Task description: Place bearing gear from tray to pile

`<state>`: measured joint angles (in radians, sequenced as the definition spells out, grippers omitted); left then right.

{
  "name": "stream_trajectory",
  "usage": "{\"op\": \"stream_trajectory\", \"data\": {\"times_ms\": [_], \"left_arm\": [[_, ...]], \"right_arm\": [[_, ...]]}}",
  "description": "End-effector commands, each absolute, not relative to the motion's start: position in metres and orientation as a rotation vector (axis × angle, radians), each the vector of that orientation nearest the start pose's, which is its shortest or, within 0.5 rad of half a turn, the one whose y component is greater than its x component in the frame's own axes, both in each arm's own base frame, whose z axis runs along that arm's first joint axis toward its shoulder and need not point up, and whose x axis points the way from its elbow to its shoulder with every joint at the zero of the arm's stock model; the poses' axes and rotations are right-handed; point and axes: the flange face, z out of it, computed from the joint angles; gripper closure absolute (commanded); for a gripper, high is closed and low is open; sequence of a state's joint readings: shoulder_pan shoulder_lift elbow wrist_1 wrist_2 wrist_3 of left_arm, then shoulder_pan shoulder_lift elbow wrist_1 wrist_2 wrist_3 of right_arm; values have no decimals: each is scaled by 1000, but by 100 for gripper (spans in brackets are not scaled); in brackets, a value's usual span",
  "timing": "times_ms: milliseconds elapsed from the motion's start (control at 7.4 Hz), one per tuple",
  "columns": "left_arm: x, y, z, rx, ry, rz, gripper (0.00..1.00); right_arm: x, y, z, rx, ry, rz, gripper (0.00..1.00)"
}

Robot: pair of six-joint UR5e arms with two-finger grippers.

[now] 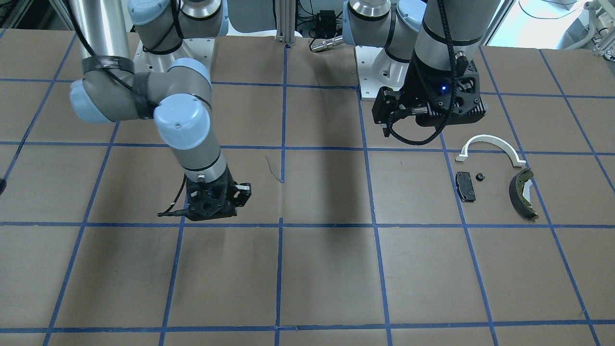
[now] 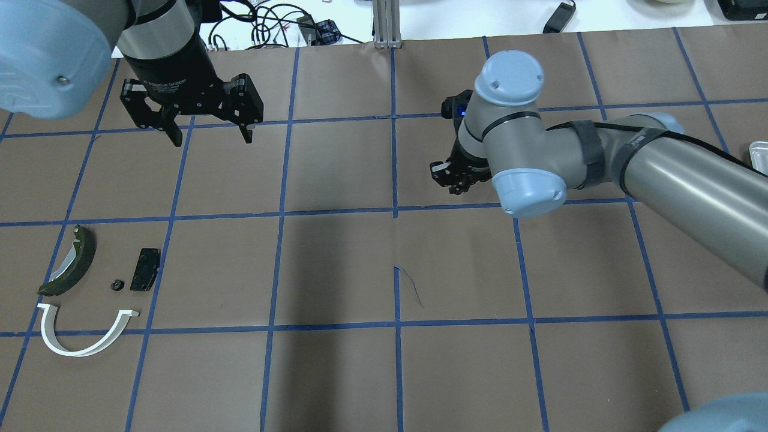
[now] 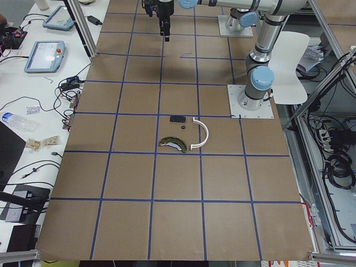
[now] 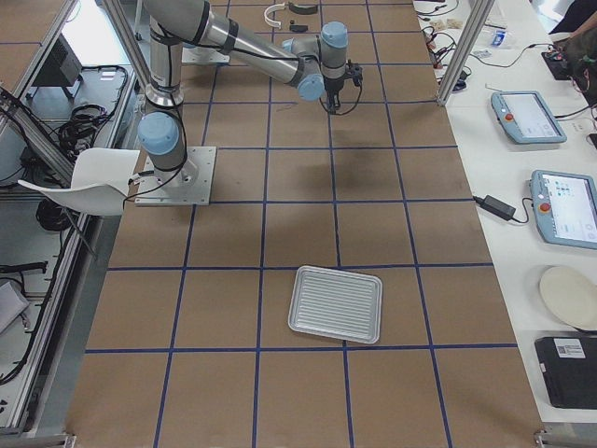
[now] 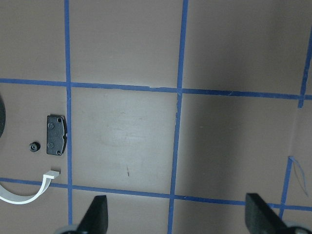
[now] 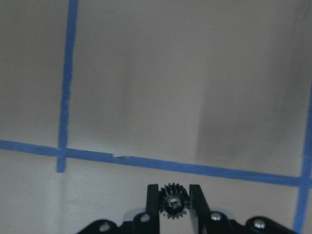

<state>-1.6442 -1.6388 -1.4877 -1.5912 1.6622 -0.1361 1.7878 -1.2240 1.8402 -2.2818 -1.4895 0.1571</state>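
Observation:
My right gripper [image 6: 171, 195] is shut on a small black toothed bearing gear [image 6: 171, 200] and holds it above the brown table; the overhead view shows it near the table's middle [image 2: 453, 180]. The pile lies at my left: a black rectangular pad [image 2: 146, 269], a white thin arc [image 2: 84, 336], a dark olive curved shoe [image 2: 69, 261] and another small black gear [image 2: 117, 284]. My left gripper [image 2: 213, 141] is open and empty, raised high above the table. The ribbed metal tray [image 4: 336, 304] lies far to my right and looks empty.
The table is brown paper with a blue tape grid. In the overhead view the tray's corner [image 2: 759, 153] shows at the right edge. Cables and devices lie beyond the far edge of the table.

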Motion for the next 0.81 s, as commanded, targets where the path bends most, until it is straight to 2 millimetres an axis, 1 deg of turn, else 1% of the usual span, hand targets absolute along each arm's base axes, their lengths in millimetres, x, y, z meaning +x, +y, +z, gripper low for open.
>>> {"op": "stream_trajectory", "data": {"times_ms": [0, 135, 270, 405, 541, 676], "left_arm": [[-164, -514, 490, -92, 3050, -33, 0], [-164, -513, 491, -90, 3050, -38, 0], [-164, -514, 489, -90, 3050, -31, 0], [-164, -515, 488, -90, 3051, -29, 0], [-164, -515, 487, -89, 3051, -26, 0], [-164, -516, 486, -89, 3051, -24, 0]], "right_arm": [[326, -499, 223, 168, 2982, -17, 100], [340, -490, 221, 257, 2956, 17, 91], [343, -487, 217, 267, 2960, 31, 33], [340, -497, 223, 247, 2964, -4, 0], [331, -512, 237, 212, 2999, -55, 0], [305, -537, 253, 98, 3126, -131, 0]]}}
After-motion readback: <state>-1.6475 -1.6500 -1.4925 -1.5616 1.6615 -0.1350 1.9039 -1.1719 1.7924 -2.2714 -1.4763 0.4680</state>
